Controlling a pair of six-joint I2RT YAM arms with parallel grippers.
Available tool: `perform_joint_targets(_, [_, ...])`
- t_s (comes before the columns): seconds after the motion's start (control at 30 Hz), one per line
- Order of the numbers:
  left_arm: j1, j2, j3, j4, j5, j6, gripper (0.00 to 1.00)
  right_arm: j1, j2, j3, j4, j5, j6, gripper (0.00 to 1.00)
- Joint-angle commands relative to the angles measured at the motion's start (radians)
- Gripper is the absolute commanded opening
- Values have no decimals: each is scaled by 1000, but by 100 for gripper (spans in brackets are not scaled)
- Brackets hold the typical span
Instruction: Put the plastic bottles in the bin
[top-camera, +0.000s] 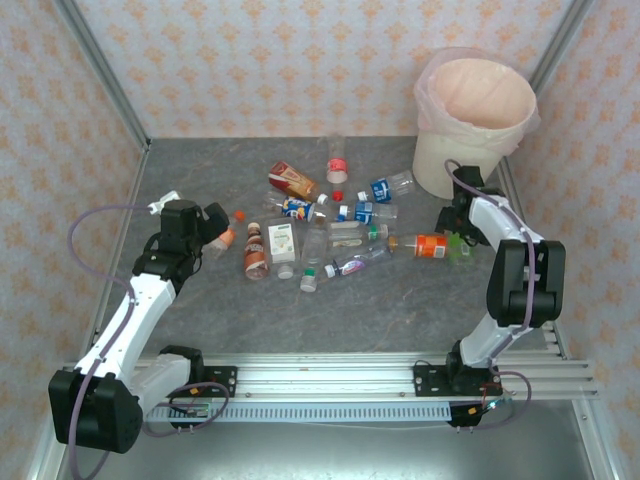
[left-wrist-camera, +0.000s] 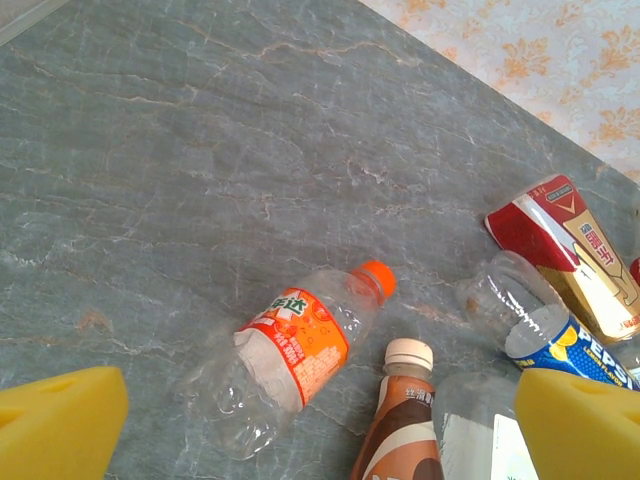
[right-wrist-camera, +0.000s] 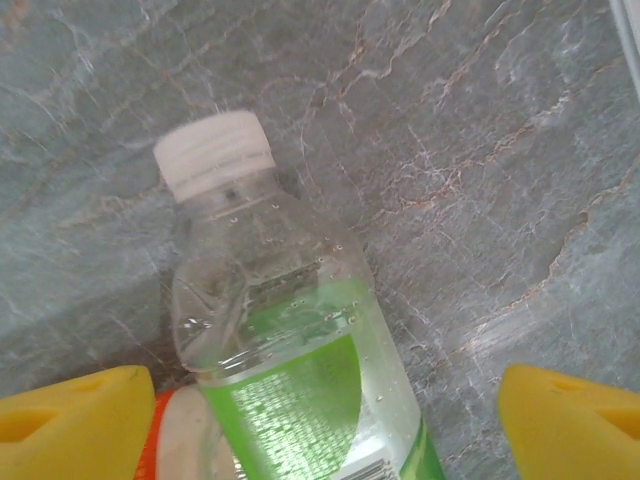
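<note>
Several plastic bottles (top-camera: 330, 225) lie scattered on the grey table, and the bin (top-camera: 475, 110) stands at the far right corner. My left gripper (top-camera: 212, 232) (left-wrist-camera: 320, 425) is open above a clear bottle with an orange label and orange cap (left-wrist-camera: 290, 355) (top-camera: 226, 238); its yellow fingertips (left-wrist-camera: 60, 425) stand wide on either side. My right gripper (top-camera: 457, 228) (right-wrist-camera: 325, 430) is open around a clear bottle with a green label and white cap (right-wrist-camera: 290, 350) (top-camera: 460, 246). The right fingertip (right-wrist-camera: 575, 420) stands clear of that bottle.
A brown bottle with a white cap (left-wrist-camera: 405, 420), a blue-labelled bottle (left-wrist-camera: 540, 330) and a red and gold one (left-wrist-camera: 570, 255) lie close to the left gripper. An orange-labelled bottle (right-wrist-camera: 170, 440) (top-camera: 428, 246) lies against the green one. Patterned walls (top-camera: 100, 120) enclose the table.
</note>
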Motion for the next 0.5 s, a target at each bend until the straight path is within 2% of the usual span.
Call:
perform_joint_targets(0.0, [-8, -5, -1, -12, 2, -12, 100, -33, 26, 18, -25, -61, -53, 83])
perform_joint_targets(0.13, [-8, 3, -9, 6, 18, -10, 100, -35, 81, 27, -12, -99, -81, 76])
perform_joint_targets(0.3, [-10, 21, 1, 10, 35, -3, 100, -37, 152, 42, 6, -36, -67, 66])
perform_joint_targets(0.37, [-10, 20, 1, 7, 35, -2, 100, -36, 152, 41, 15, -29, -62, 62])
perform_joint_targets(0.47, [-10, 11, 0, 5, 31, -4, 100, -36, 105, 14, 44, -10, -39, 51])
